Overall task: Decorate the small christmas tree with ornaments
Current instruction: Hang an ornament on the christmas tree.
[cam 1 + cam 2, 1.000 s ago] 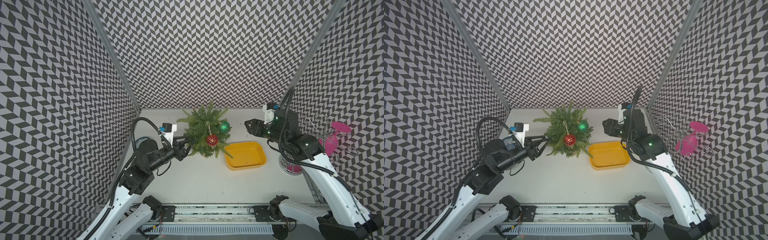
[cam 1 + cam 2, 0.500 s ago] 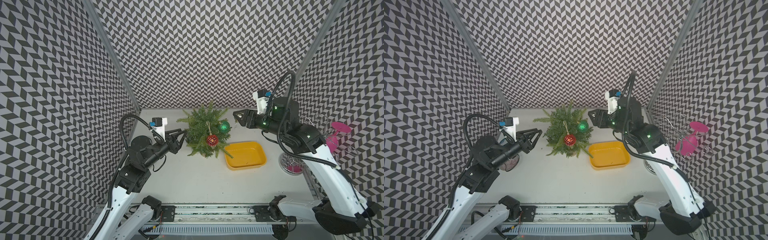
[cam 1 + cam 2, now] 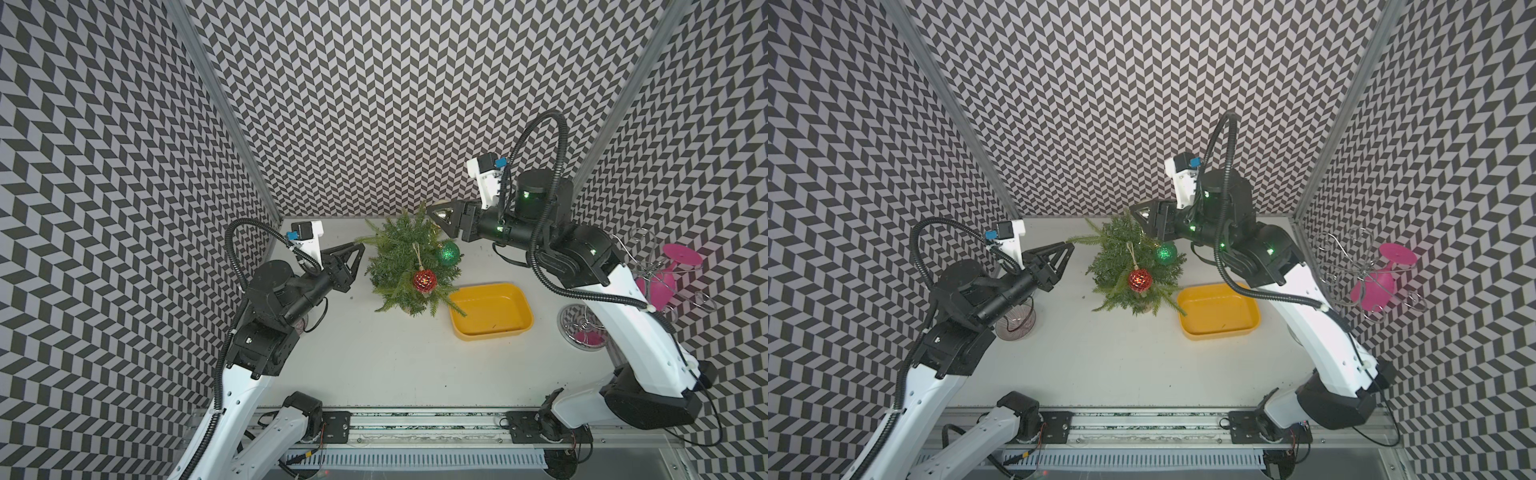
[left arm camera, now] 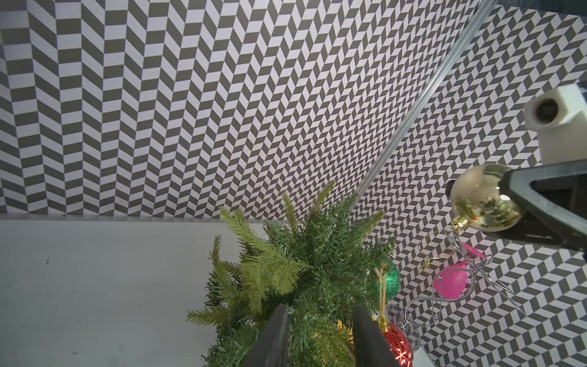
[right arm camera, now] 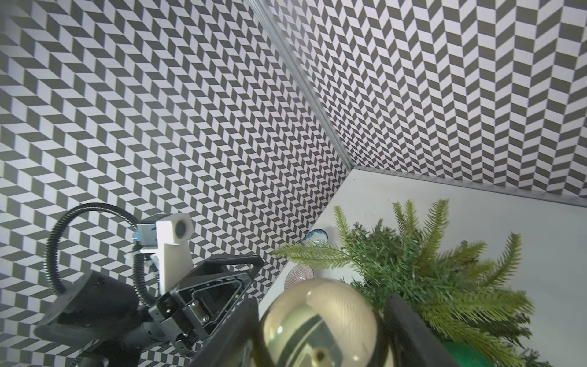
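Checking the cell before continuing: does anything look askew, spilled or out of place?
Nothing looks spilled or broken. Only the pink goblet stands out: it hangs tilted in the wire rack, apart from the small christmas tree.

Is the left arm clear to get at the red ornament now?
Probably yes: the left arm holds its jaws open beside the small christmas tree, and the red ornament hangs on its outer front; only branch tips intervene.
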`<move>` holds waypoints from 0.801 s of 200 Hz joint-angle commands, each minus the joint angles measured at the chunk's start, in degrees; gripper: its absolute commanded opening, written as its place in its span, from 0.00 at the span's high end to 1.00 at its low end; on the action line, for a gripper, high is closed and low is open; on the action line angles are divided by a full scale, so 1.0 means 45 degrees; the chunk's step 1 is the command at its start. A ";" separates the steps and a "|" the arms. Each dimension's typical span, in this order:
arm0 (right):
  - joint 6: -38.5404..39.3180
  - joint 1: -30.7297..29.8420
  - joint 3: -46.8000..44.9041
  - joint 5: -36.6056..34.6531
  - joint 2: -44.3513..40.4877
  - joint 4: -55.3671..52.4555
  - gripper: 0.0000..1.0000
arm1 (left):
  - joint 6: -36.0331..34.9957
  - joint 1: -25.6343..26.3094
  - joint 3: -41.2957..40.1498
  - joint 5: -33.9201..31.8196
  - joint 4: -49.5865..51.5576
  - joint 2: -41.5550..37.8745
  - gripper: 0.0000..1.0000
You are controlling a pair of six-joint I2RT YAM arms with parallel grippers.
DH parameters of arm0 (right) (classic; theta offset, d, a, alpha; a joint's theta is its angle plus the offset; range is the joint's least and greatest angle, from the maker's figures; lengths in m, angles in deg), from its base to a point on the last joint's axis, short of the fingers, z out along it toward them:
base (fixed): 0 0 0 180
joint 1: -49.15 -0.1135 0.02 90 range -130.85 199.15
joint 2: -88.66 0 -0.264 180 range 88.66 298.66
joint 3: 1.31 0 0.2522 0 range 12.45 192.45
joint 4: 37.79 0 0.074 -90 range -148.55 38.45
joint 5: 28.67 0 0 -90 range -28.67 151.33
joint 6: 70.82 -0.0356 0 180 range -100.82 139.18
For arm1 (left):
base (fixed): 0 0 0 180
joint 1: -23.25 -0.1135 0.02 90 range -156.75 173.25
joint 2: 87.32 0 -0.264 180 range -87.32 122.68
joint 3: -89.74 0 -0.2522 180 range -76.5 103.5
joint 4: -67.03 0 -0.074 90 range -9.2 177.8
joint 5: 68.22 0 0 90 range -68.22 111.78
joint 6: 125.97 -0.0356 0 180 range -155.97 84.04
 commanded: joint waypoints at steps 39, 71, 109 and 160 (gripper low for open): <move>-0.0062 -0.0516 0.1557 0.0602 0.1382 0.0879 0.39 | 0.0695 -0.1131 0.1083 0.0945 -0.0374 0.0869 0.67; -0.0125 -0.0578 0.1881 0.0768 0.1794 0.1183 0.39 | 0.1219 -0.1512 0.1441 0.2234 -0.1287 0.1438 0.67; -0.0124 -0.0587 0.1907 0.0841 0.2050 0.1427 0.39 | 0.1569 -0.1493 0.1714 0.3926 -0.2113 0.2198 0.67; -0.0017 -0.0578 0.1995 0.0599 0.2246 0.1816 0.39 | 0.1539 -0.0887 0.2059 0.5027 -0.2795 0.2873 0.63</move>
